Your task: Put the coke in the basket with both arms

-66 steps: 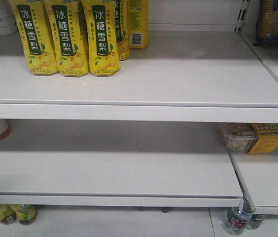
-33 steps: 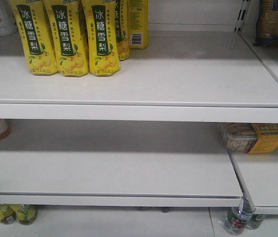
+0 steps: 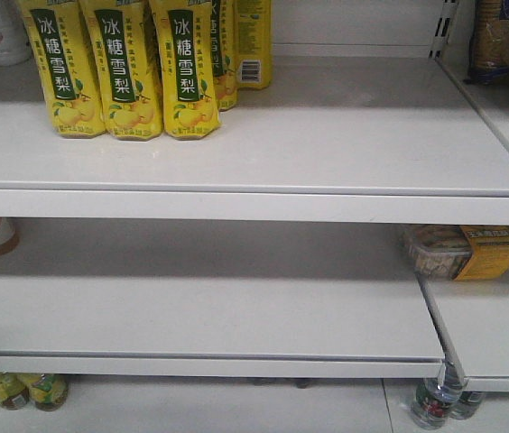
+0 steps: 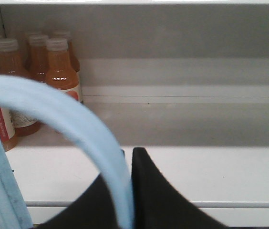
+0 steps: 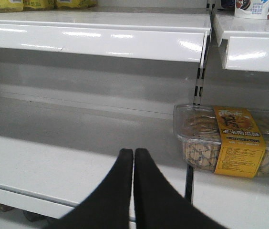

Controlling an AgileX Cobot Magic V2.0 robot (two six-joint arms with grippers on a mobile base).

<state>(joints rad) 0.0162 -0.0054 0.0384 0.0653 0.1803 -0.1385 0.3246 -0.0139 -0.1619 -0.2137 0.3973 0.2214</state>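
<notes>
Here, on the left, the left gripper (image 4: 130,157) is clamped on the pale blue handle (image 4: 72,129) of the basket (image 4: 3,191), the strap arching up from the lower left corner and pinched between the black fingers. Holding it by the handle looks meant to keep the basket hanging free and ready at the shelf front, so the other arm can load it. Behind it, amber juice bottles (image 4: 60,69) with white caps stand in a cluster at the back left of a white shelf (image 4: 196,171).

In the centre, the front camera shows only store shelving (image 3: 254,194): yellow pear-drink bottles (image 3: 119,68) crowd the upper left, and neither arm nor basket appears in that view.

To the right, the right gripper (image 5: 133,152) hovers in front of a bare shelf (image 5: 44,162), its fingertips pressed together with nothing between them. Just beyond and to its right sits a clear tray of snacks (image 5: 227,140) with a yellow band, resting on the neighbouring shelf.

The coke appears in none of the three views, so its position cannot be told; by the look of things, the bottle has yet to be found and picked.
</notes>
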